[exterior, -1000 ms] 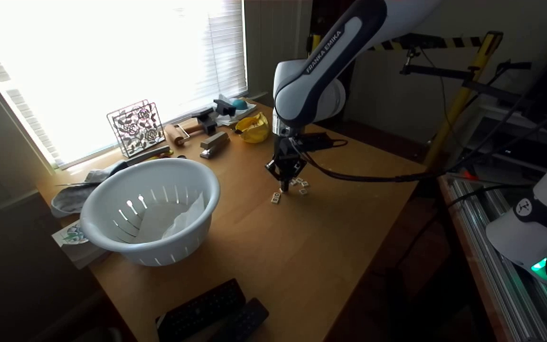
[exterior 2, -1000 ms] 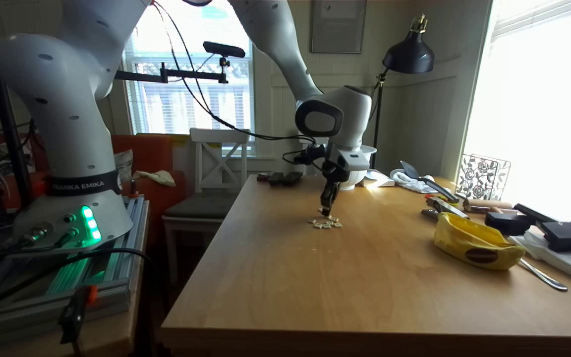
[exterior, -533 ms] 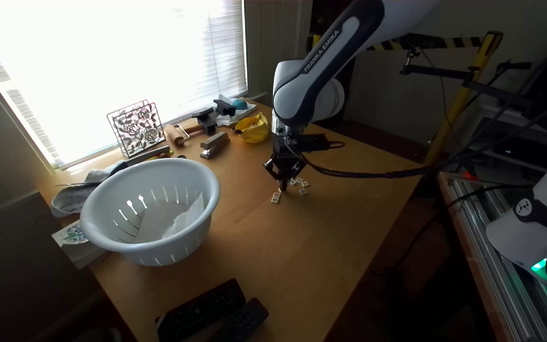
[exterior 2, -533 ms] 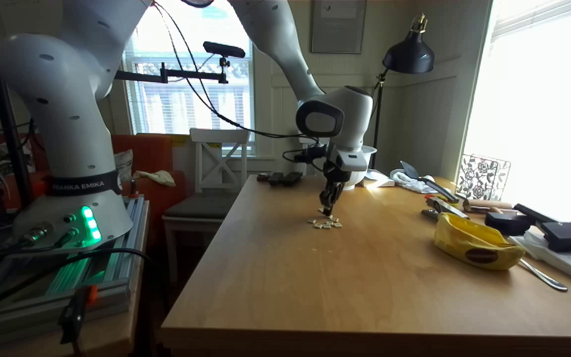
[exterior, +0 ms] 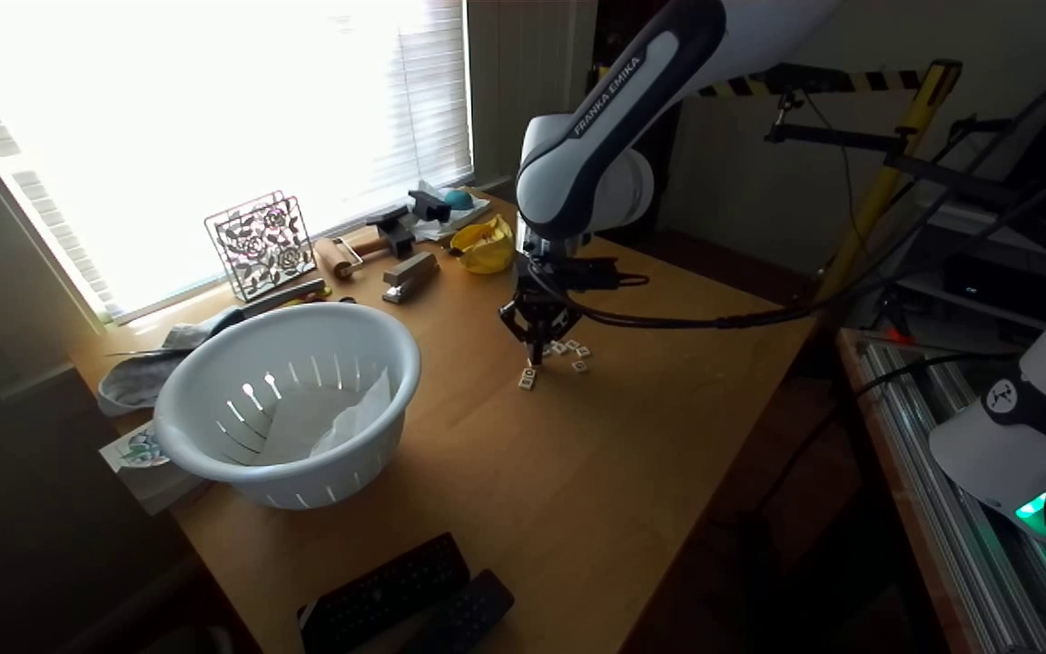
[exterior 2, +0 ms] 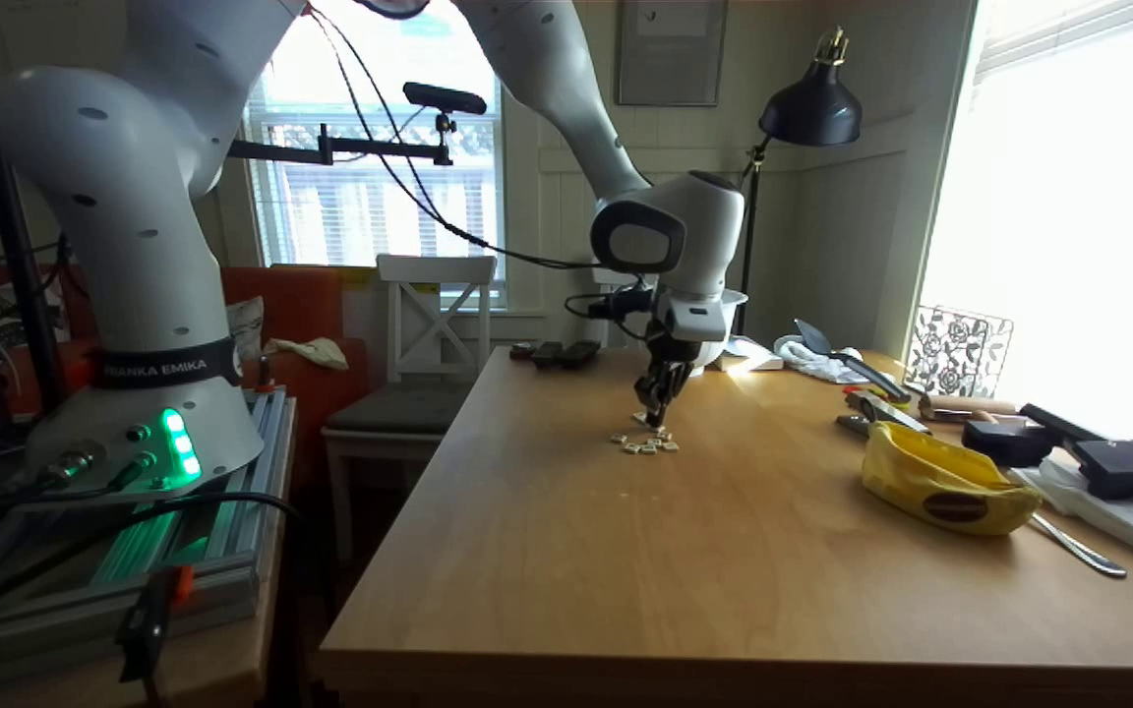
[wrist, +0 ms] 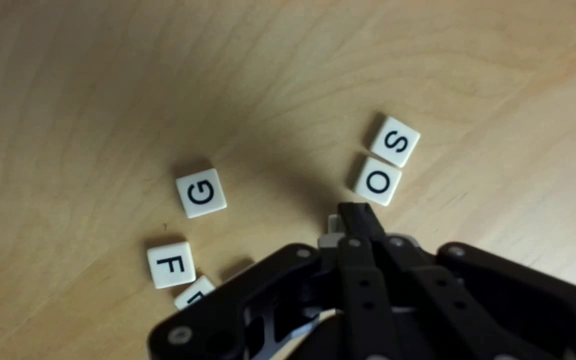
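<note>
The gripper (wrist: 360, 212) is squeezed tight with nothing in it, maybe so it can fit between the little letter tiles (wrist: 201, 194) on the table (wrist: 248, 75), near the O tile (wrist: 378, 181).

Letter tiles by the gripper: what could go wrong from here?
1. The shut gripper sits close beside the O tile; a sideways move might shove that tile into the S tile next to it.
2. A partly hidden tile shows beside the gripper in the wrist view, so it might get dragged unnoticed.
3. The gripper is very low over the table; lowering further could press its tips into the surface.
</note>
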